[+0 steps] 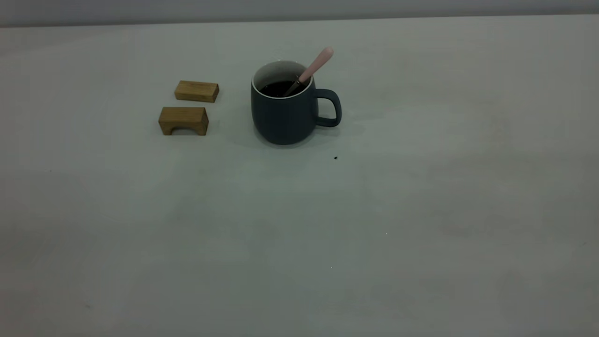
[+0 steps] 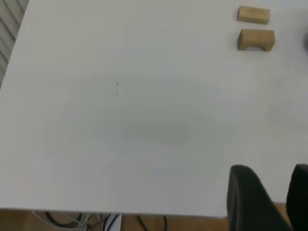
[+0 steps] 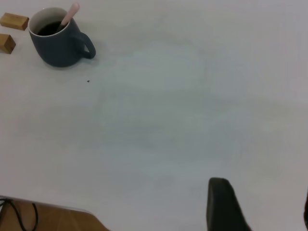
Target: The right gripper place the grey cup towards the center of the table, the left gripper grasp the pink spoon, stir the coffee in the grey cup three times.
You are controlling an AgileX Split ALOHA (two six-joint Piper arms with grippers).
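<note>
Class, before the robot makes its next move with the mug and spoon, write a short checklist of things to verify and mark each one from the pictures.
1. grey cup upright on the table: ok.
2. pink spoon stands in the cup, handle leaning over the rim on the handle side, free to grasp: ok.
3. coffee inside, none spilled around the cup: ok.
4. wooden blocks apart from the cup: ok.
5. left gripper partly closed, over the table edge, holding nothing: ok.
6. right gripper holding nothing: ok.
</note>
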